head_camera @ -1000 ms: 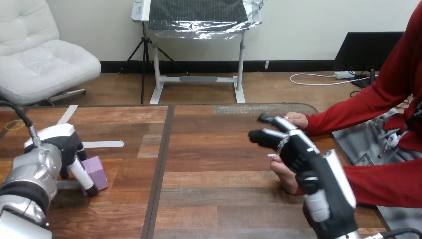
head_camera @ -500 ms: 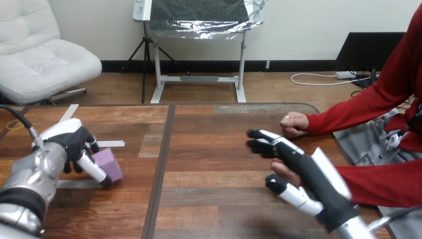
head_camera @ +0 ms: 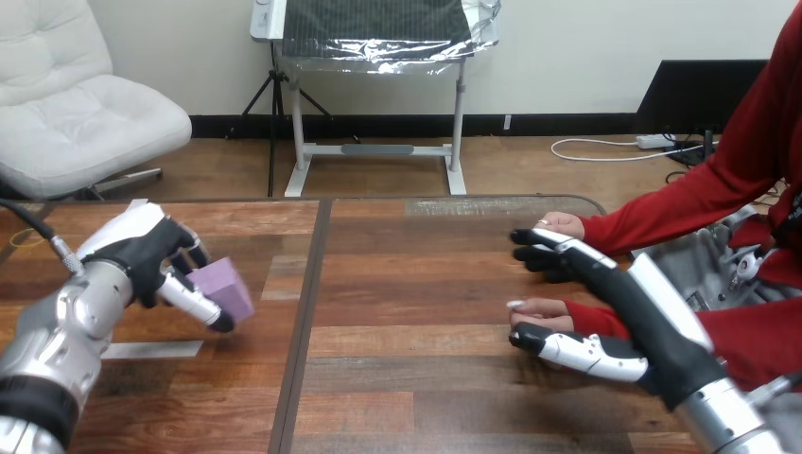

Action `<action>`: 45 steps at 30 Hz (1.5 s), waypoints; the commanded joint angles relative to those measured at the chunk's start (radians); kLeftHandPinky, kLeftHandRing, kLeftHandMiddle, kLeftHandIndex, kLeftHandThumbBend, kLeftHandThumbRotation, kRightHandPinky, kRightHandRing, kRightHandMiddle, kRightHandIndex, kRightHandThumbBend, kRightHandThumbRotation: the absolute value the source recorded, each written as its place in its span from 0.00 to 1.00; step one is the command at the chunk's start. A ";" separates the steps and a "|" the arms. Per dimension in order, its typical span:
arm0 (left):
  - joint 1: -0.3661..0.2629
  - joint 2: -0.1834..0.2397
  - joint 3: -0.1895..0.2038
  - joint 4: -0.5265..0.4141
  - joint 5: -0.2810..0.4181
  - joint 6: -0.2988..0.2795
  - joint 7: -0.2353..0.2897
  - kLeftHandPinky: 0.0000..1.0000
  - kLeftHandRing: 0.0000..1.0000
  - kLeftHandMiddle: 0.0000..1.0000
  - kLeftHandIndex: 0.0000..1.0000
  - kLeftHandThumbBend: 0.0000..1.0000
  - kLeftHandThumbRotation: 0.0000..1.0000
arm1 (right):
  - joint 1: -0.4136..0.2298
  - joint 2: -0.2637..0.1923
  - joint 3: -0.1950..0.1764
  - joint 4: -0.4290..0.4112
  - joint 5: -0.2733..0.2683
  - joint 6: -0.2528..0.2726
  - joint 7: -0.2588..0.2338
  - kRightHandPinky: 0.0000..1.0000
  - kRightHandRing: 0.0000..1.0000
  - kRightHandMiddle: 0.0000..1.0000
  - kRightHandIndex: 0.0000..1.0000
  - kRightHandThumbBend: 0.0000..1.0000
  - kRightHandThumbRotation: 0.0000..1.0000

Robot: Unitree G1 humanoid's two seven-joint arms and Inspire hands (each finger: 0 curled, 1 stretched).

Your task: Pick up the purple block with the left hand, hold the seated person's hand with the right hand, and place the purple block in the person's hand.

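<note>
The purple block [head_camera: 225, 284] hangs tilted above the table's left part, pinched between the fingers and thumb of my left hand [head_camera: 151, 257]. At the right, my right hand [head_camera: 619, 293] reaches in with straight fingers [head_camera: 549, 255] and its thumb [head_camera: 567, 346] spread wide apart. The person's hand [head_camera: 541, 308] lies loosely curled in the gap between them, near the thumb; I cannot tell whether they touch. The person's other hand [head_camera: 566, 225] rests as a fist on the table just behind my fingers.
A strip of white tape [head_camera: 156, 349] lies on the wooden table [head_camera: 407, 378] below my left hand. A dark seam [head_camera: 305, 322] runs down the table left of centre. The person's red sleeves come in from the right edge.
My left hand has lifted the purple block off the table and carried it up and to the right. My right hand has turned and spread, its thumb now below the person's hand and its fingers above.
</note>
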 commanded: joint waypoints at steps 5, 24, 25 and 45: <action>0.163 0.047 0.169 -0.439 -0.105 0.002 0.018 0.34 0.39 0.43 0.43 0.81 0.00 | -0.180 -0.111 -0.036 0.015 -0.019 0.044 -0.026 0.63 0.76 0.80 0.83 0.99 0.58; 0.370 0.007 0.284 -0.737 -0.154 -0.012 0.052 0.32 0.37 0.41 0.42 0.82 0.00 | -0.252 -0.221 -0.023 0.092 -0.106 0.045 -0.054 0.66 0.83 0.85 0.83 1.00 0.49; 0.381 0.004 0.288 -0.756 -0.154 -0.005 0.051 0.32 0.36 0.41 0.42 0.82 0.00 | -0.259 -0.229 -0.018 0.102 -0.119 0.041 -0.059 0.66 0.83 0.85 0.84 1.00 0.49; 0.478 -0.027 0.324 -0.910 -0.160 0.002 0.050 0.29 0.33 0.38 0.41 0.82 0.00 | -0.380 -0.294 0.077 0.280 -0.277 0.029 -0.041 0.73 0.80 0.83 0.83 1.00 0.52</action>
